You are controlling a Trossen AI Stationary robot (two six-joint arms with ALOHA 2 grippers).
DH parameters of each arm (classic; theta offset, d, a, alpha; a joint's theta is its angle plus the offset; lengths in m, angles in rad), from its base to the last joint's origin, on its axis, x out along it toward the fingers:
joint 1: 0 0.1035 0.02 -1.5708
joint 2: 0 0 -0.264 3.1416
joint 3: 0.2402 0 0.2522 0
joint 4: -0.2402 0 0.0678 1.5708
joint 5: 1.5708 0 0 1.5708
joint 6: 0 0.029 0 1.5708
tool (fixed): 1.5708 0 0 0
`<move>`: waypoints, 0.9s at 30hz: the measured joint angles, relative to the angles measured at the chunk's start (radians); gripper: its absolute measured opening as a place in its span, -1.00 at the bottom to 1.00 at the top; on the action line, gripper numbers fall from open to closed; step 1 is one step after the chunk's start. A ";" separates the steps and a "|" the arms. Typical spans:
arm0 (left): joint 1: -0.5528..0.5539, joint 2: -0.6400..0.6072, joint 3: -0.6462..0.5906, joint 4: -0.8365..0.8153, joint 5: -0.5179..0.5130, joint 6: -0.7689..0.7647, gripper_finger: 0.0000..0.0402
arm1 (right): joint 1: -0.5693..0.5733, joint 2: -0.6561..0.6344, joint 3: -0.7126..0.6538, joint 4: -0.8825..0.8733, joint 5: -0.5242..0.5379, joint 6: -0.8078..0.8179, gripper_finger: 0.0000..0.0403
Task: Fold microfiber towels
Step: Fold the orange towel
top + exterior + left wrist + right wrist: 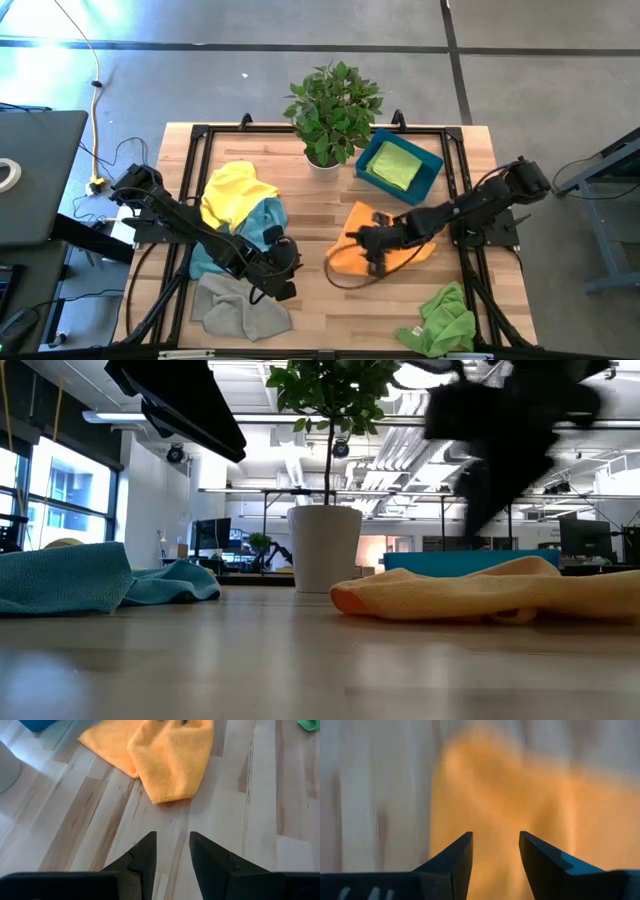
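While the right gripper hovers over the orange towel, fingers apart and empty, the left gripper waits nearby above bare table, parted, holding nothing.

Two dark, matte-black jointed arms, built of chunky segments on black bases. Each left end effector finger a flat black wedge tapering to a blunt tip; same on the right end effector. Thin black cable looping in the centre of the frame.

Showing on the counter: six towels, namely one yellow, one light blue, one grey, one orange, two green; one teal bin; one potted plant.
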 joint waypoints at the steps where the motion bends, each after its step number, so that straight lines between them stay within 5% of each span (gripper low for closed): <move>1: 0.000 0.000 0.000 0.000 0.000 0.000 -0.47 | 0.014 -0.003 0.004 -0.080 -0.029 0.032 -0.24; 7: 0.000 0.000 0.000 -0.001 -0.001 0.005 -0.47 | 0.108 -0.007 -0.023 -0.292 -0.087 0.190 -0.24; 23: 0.000 0.000 0.000 0.000 -0.003 0.008 -0.47 | 0.205 -0.007 -0.067 -0.280 -0.085 0.183 -0.24; 27: 0.000 0.000 0.000 0.000 -0.004 0.008 -0.47 | 0.233 -0.007 -0.067 -0.279 0.016 0.185 -0.24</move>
